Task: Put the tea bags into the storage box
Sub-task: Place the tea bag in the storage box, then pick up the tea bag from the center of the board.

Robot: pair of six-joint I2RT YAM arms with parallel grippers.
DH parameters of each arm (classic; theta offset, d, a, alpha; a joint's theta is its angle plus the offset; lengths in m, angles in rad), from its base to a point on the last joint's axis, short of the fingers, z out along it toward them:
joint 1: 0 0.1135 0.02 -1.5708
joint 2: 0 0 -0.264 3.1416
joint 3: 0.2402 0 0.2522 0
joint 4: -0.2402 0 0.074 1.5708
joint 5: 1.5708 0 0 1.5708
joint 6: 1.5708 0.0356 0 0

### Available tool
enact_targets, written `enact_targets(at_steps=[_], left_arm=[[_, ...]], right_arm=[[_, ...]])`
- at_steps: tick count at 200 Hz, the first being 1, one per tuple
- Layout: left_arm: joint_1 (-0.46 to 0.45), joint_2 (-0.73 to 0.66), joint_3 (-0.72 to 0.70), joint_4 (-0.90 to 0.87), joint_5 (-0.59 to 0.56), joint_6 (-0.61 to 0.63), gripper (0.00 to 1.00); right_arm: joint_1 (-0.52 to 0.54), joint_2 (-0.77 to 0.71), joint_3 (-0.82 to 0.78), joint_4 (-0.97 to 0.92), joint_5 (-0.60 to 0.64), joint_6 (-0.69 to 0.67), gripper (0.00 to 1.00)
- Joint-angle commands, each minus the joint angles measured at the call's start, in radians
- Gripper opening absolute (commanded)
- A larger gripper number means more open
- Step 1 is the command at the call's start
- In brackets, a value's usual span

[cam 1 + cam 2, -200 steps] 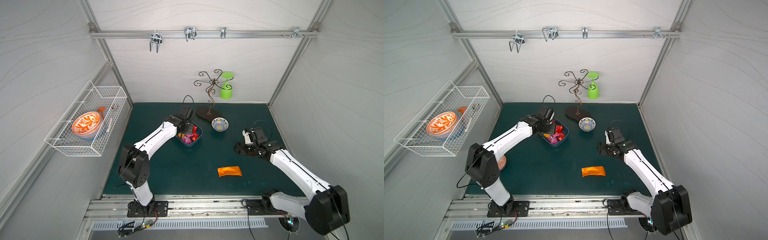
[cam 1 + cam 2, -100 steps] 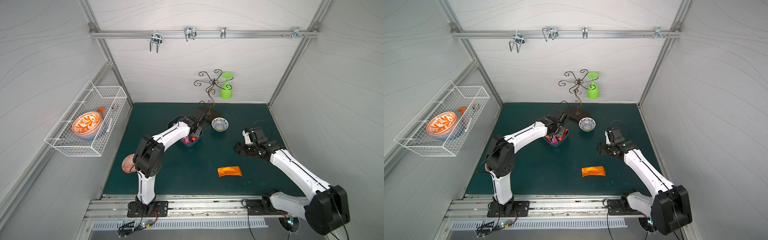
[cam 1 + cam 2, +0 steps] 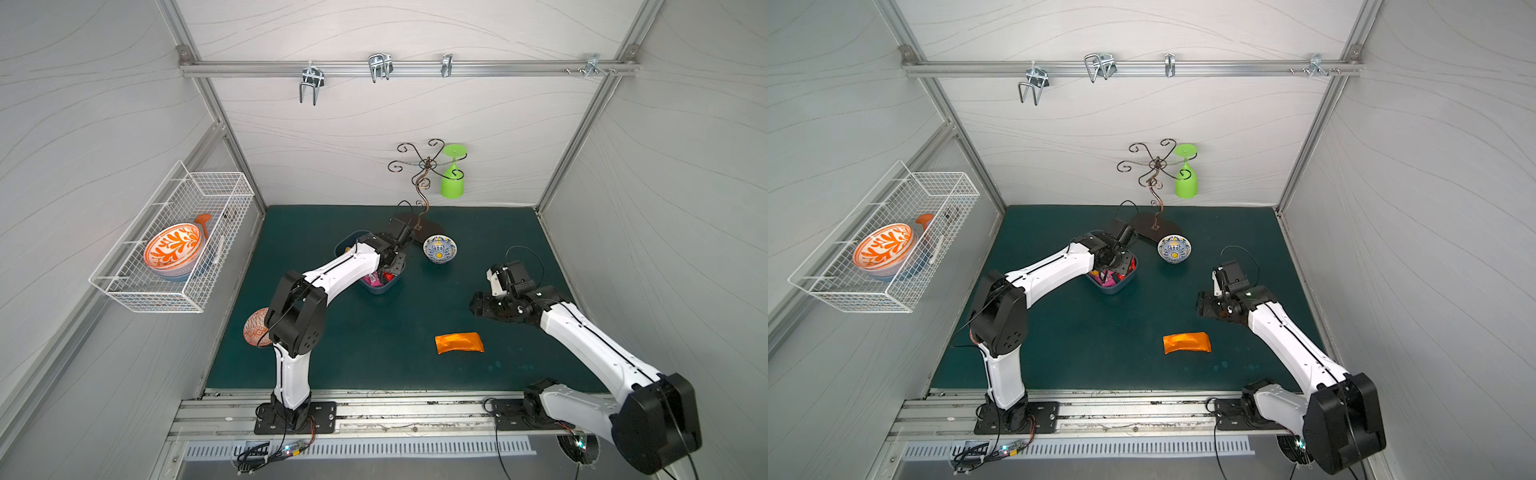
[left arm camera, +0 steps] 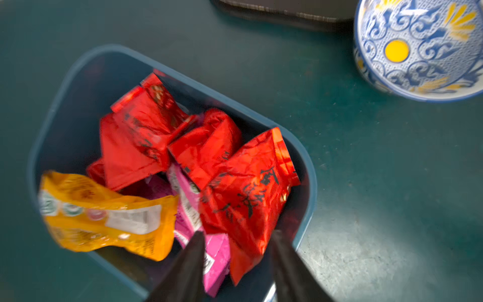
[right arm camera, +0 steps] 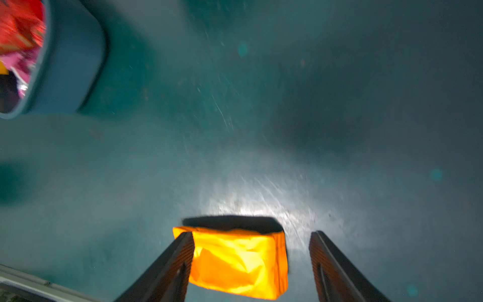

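The storage box (image 4: 311,177) is a dark blue plastic tub with rounded corners and a shallow wall. It stands on the green desk (image 3: 374,332) toward the back, just beside the small blue-patterned bowl (image 3: 439,248) but not touching it. In both top views the left arm covers much of the tub; what shows of it (image 3: 376,289) suggests its long axis runs diagonally, from back left to front right.

The tea bags inside it are a loose, overlapping pile of shiny foil. Several crinkly red sachets (image 4: 136,141) with dark lettering lie on top and point different ways. A yellow sachet (image 4: 104,214) with a white label lies at one end of the tub, its long axis roughly along that of the box. Pink sachets (image 4: 214,251) show beneath the red ones.

The left jaws hang over the tub, parted and clamping nothing, with the largest red sachet (image 4: 248,193) lying loose below them.

One orange sachet (image 3: 459,343) remains outside, flat on the desk and well apart from the box, toward the front right. It is oblong and creased, and its long axis runs nearly parallel to the front rail.

The right jaws hover near it, spread wide and empty. In the right wrist view the sachet (image 5: 237,261) sits in the gap between them, seen below.
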Motion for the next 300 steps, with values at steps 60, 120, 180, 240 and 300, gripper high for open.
enact_targets(at_steps=[60, 120, 180, 240, 300], left_arm=[[0.034, -0.336, -0.202, 0.071, 0.038, -0.114, 0.52], [0.037, -0.537, -0.5, 0.145, 0.206, -0.309, 0.52], [0.04, -0.688, -0.694, 0.199, 0.187, -0.399, 0.51], [0.041, -0.721, -0.695, 0.215, 0.164, -0.403, 0.51], [0.042, -0.727, -0.699, 0.207, 0.163, -0.409, 0.51]], right_arm=[[-0.005, -0.11, -0.193, -0.102, -0.229, 0.288, 0.71], [-0.004, -0.064, -0.295, 0.041, -0.34, 0.404, 0.74], [-0.006, -0.005, -0.323, 0.232, -0.273, 0.48, 0.71], [-0.04, 0.027, -0.314, 0.342, -0.226, 0.51, 0.66], [-0.04, 0.127, -0.298, 0.456, -0.251, 0.538, 0.56]])
